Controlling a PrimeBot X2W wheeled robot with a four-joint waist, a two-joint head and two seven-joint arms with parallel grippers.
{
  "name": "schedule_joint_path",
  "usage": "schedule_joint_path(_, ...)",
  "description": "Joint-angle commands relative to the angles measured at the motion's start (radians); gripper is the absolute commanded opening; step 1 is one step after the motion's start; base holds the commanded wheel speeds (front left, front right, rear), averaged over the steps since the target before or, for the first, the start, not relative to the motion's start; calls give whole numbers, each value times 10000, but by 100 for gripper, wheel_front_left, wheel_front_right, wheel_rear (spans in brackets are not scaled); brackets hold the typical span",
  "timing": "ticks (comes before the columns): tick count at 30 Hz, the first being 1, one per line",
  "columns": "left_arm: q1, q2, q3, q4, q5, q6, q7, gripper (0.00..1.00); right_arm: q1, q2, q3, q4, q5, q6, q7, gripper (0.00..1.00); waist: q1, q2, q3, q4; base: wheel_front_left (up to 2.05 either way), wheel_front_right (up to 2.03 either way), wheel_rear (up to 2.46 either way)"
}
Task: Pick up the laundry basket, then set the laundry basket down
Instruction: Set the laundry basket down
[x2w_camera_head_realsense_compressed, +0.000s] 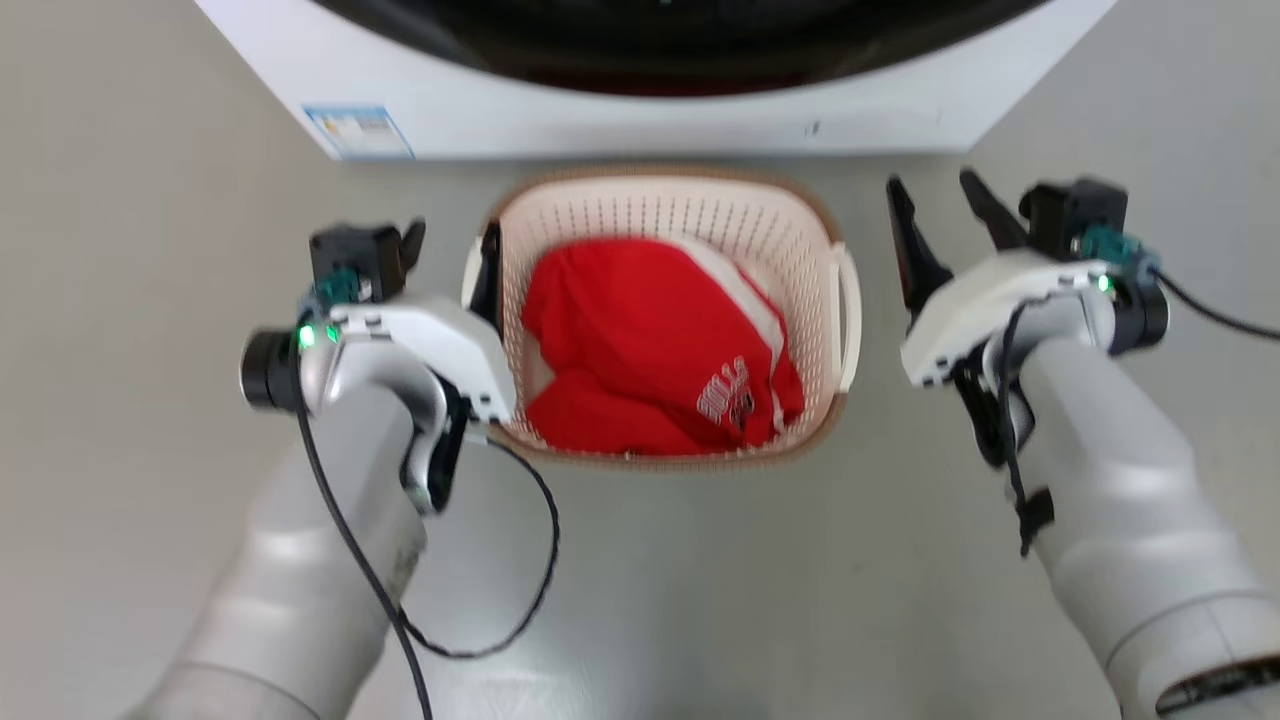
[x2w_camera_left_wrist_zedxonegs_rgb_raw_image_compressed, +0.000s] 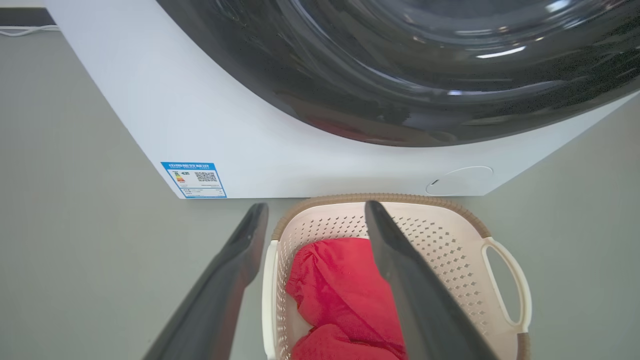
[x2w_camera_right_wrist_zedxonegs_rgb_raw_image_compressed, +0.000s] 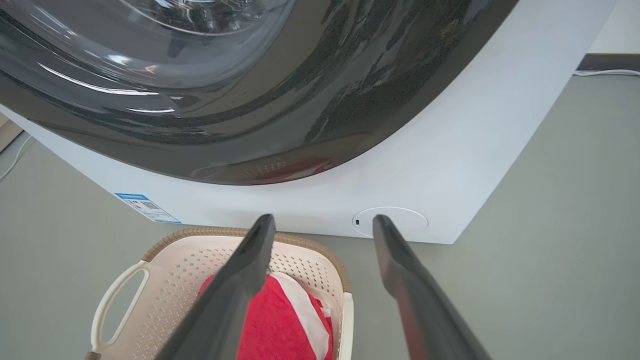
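Left gripper (x2w_camera_head_realsense_compressed: 450, 255) is in the air, short of and above the laundry basket (x2w_camera_head_realsense_compressed: 650, 212), fingers spread wide and holding nothing: in the head view one dark finger shows outside the wall, the other only overlaps the rim and the white side handle (x2w_camera_left_wrist_zedxonegs_rgb_raw_image_compressed: 268, 280). The left wrist view (x2w_camera_left_wrist_zedxonegs_rgb_raw_image_compressed: 316, 207) confirms it: the jaws are apart and not clamped. Over to the right gripper (x2w_camera_head_realsense_compressed: 932, 185), also fully spread and holding nothing. It hangs just beside the basket's right handle (x2w_camera_head_realsense_compressed: 850, 310), with a strip of bare floor (x2w_camera_head_realsense_compressed: 700, 580) showing between them. From its own wrist camera (x2w_camera_right_wrist_zedxonegs_rgb_raw_image_compressed: 324, 218), one finger lies across the view of the basket and the other points at the washing machine (x2w_camera_right_wrist_zedxonegs_rgb_raw_image_compressed: 450, 165).

The basket itself sits on the grey floor, close in front of the white washing machine's base and centred between the two arms. Inside it is a crumpled red garment (x2w_camera_head_realsense_compressed: 640, 340) with white trim and lettering. A blue label (x2w_camera_head_realsense_compressed: 358, 130) marks the machine's lower corner on the robot's left.
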Motion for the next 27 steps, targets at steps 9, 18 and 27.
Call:
schedule_joint_path(9, 1822, -87, 1956, -954, 996, -370, -62, 100, 1876, 187, -804, -1050, -1014, 37, -137, 100, 0, 0, -2711, 131, 0, 0, 0)
schedule_joint_path(18, 3065, -278, 3324, -1540, 1935, -693, -62, 100, 3284, 187, -1104, -2604, -1405, 37, -137, 100, 0, 0, -3889, 185, 0, 0, 0)
schedule_joint_path(27, 3776, -411, 4031, -1259, 2528, -977, -62, 100, 4000, 187, -1138, -2678, -1707, 37, -137, 100, 0, 0, -5003, 96, 0, 0, 0)
